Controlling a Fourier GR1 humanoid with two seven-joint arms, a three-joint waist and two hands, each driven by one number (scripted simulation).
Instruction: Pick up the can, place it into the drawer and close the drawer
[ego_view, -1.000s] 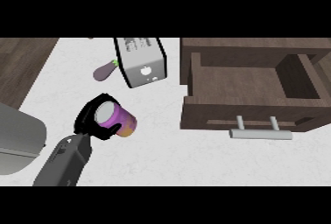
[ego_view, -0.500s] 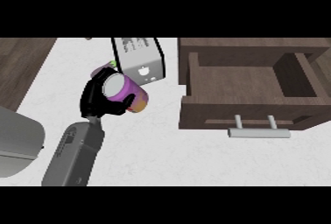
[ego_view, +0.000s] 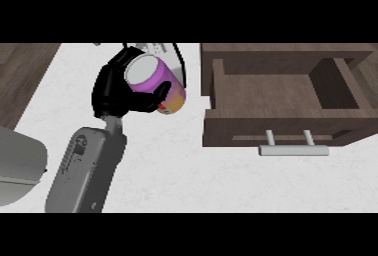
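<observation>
My left hand (ego_view: 111, 92) is shut on the purple can (ego_view: 156, 84), whose white top faces up at me. The can hangs above the white counter (ego_view: 184, 175), tilted, just left of the open wooden drawer (ego_view: 273, 90). A narrow strip of counter separates the can from the drawer's left wall. The drawer's front panel carries a pale bar handle (ego_view: 293, 150) and its inside shows nothing in it. My right hand does not show in the head view.
A grey rounded appliance (ego_view: 15, 165) sits at the left edge. Behind the hand, a white boxy object (ego_view: 166, 48) is mostly hidden. A dark wood surface (ego_view: 22, 75) borders the counter at the far left.
The left hand has carried the can up and rightward toward the drawer. It now covers the white boxy object and the small purple item that lay beside it.
</observation>
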